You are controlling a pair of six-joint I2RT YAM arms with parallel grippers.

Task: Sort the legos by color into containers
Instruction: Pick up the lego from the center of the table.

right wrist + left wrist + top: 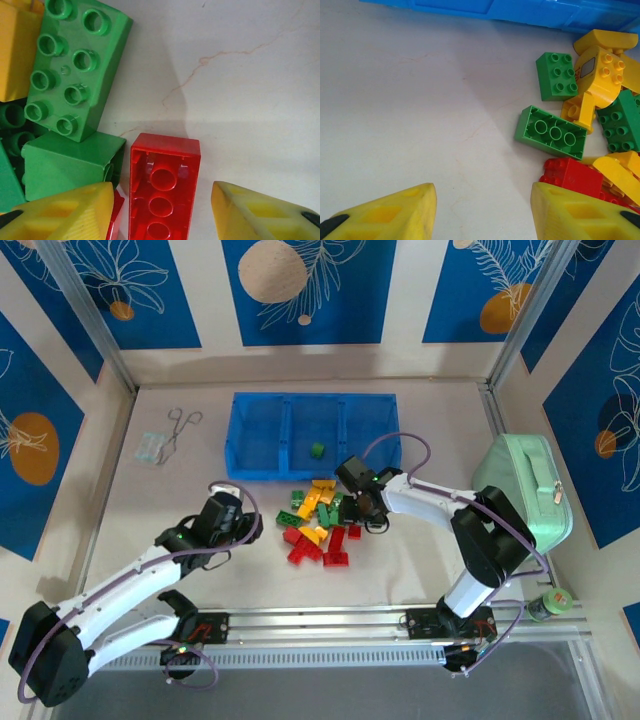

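Observation:
The legos (320,525) lie in a mixed red, green and yellow pile just in front of the blue tray of containers (262,435). One green lego (317,450) sits in the middle compartment. My left gripper (228,495) is left of the pile, open over bare table (482,200), with a red brick (572,175) beside its right finger. An upside-down green brick (551,132) lies just beyond. My right gripper (360,512) stands open at the pile's right side. Its fingers straddle an upside-down red brick (165,190), with a gap on the right side.
A mint-green zippered case (525,490) stands at the right. Metal forceps (180,425) and a small packet (152,447) lie at the back left. A green roll (550,602) sits near the front right corner. Green bricks (75,65) crowd the right gripper's left side.

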